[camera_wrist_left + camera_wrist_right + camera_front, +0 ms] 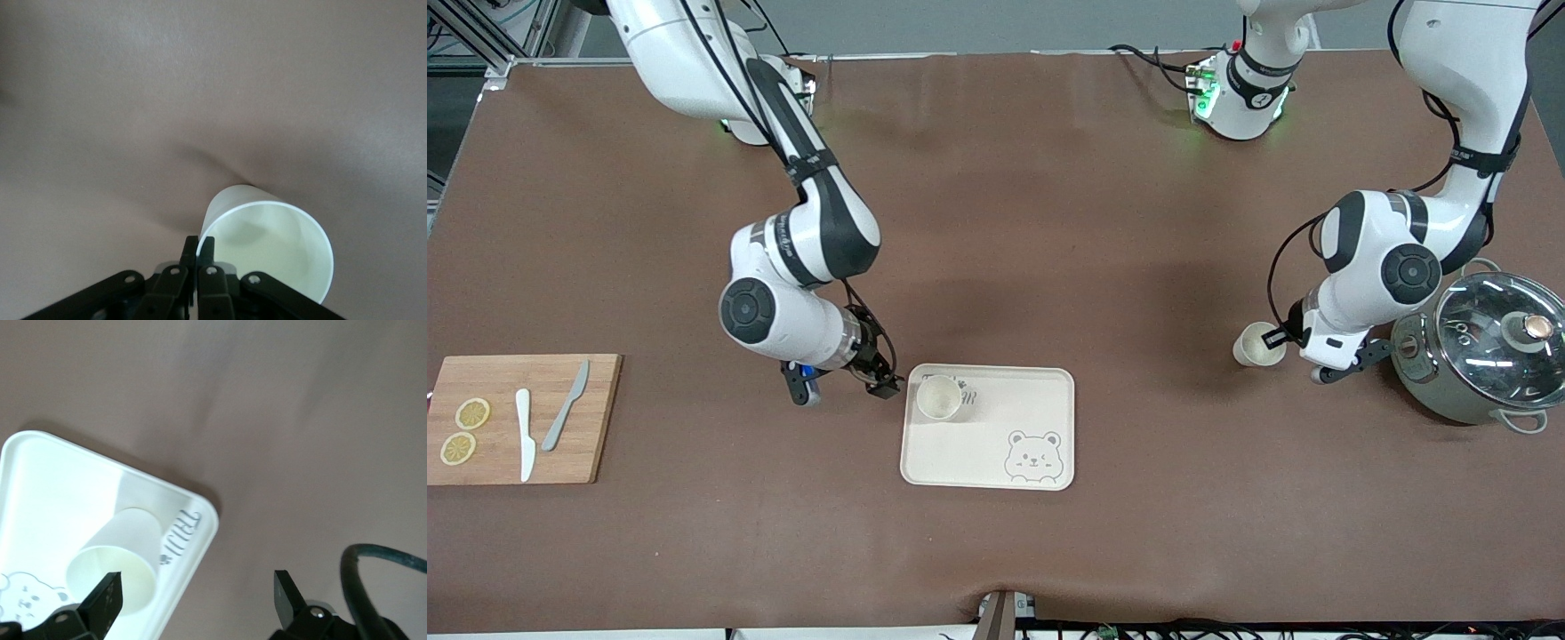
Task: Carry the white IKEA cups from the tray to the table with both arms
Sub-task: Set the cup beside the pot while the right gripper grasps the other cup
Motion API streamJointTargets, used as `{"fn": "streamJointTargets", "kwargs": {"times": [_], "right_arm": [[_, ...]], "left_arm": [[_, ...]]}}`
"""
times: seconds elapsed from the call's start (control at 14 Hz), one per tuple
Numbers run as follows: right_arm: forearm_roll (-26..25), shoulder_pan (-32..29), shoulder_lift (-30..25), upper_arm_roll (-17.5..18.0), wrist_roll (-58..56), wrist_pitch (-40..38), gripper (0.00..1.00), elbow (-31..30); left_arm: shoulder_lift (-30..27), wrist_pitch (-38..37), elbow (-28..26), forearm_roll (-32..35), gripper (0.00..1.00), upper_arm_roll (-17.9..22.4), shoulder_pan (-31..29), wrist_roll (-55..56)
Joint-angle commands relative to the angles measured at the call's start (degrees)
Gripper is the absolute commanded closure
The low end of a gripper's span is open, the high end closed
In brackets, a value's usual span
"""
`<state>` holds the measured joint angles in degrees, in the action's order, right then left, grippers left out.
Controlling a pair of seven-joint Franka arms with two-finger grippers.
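One white IKEA cup (940, 397) stands upright in the corner of the cream bear tray (996, 462) that lies toward the right arm's end and the robots. My right gripper (882, 382) is open and empty, well above the table beside that corner. In the right wrist view the cup (123, 553) sits on the tray (40, 487), with one fingertip (107, 593) over the cup's rim; the gripper (197, 597) is mostly over bare table. My left gripper (1282, 338) is shut on the rim of the second white cup (1260, 345), low over the table beside the pot. The left wrist view shows that cup (267, 247) pinched at its rim by the gripper (199, 248).
A grey-green pot with a glass lid (1485, 347) stands at the left arm's end, close to the left arm's wrist. A wooden cutting board (525, 418) with two lemon slices, a white knife and a grey knife lies at the right arm's end.
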<state>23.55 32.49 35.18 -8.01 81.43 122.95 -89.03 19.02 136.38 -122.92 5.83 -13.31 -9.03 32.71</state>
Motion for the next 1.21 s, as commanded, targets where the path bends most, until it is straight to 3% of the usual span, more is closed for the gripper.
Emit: {"fn": "streamJointTargets", "kwargs": {"times": [0.0, 0.07, 0.14, 0.43, 0.5, 0.57, 0.64, 0.71, 0.79, 0.86, 1.14], "right_arm": [[1.15, 1.78, 4.54, -0.60, 4.00, 3.41, 0.00, 4.21], [1.32, 1.87, 4.89, -0.51, 4.52, 4.82, 0.00, 4.21], [1.33, 2.31, 5.50, -0.51, 4.62, 5.45, 0.00, 4.30], [1.59, 4.07, 8.23, -0.34, 5.58, 9.76, 0.00, 4.47], [2.02, 4.16, 8.50, 0.18, 6.11, 9.85, 0.11, 4.56], [2.55, 4.16, 8.67, 0.97, 6.20, 9.94, 0.28, 4.56], [2.99, 4.16, 8.59, 1.15, 6.29, 9.85, 0.36, 4.56], [3.34, 4.16, 8.67, 1.24, 6.20, 9.85, 0.54, 4.56], [3.35, 4.16, 8.67, 1.24, 6.11, 9.85, 0.89, 4.56], [3.26, 4.16, 8.67, 1.51, 6.11, 9.94, 1.00, 4.65], [3.35, 3.37, 8.32, 1.60, 6.03, 10.20, 1.00, 5.09]], "left_arm": [[-1.97, 1.61, -2.59, -0.82, 0.85, -0.66, -0.90, -0.63], [-1.97, 1.61, -2.42, -0.82, 0.51, -0.66, -0.90, -0.63], [-2.06, 1.61, -2.24, -0.91, 0.01, -0.66, -1.07, -0.46], [-5.30, -1.02, -1.36, -0.91, 0.00, -0.75, -1.69, -0.55], [-6.44, -2.51, -0.49, -0.91, 0.00, -0.84, -1.60, -0.63], [-7.23, -4.53, 0.74, -0.91, 0.00, -0.92, -1.60, -0.72], [-8.11, -6.64, 2.32, -0.91, 0.00, -1.27, -1.52, -0.63], [-8.82, -9.18, 4.42, -0.91, 0.00, -2.06, -1.52, -0.55], [-9.43, -12.51, 6.79, -0.91, 0.00, -2.59, -1.52, -0.81], [-10.31, -16.11, 9.08, -0.91, 0.00, -3.20, -1.52, -2.20], [-10.93, -28.07, 19.36, -0.91, 0.00, -3.30, -1.60, -8.35]]}}
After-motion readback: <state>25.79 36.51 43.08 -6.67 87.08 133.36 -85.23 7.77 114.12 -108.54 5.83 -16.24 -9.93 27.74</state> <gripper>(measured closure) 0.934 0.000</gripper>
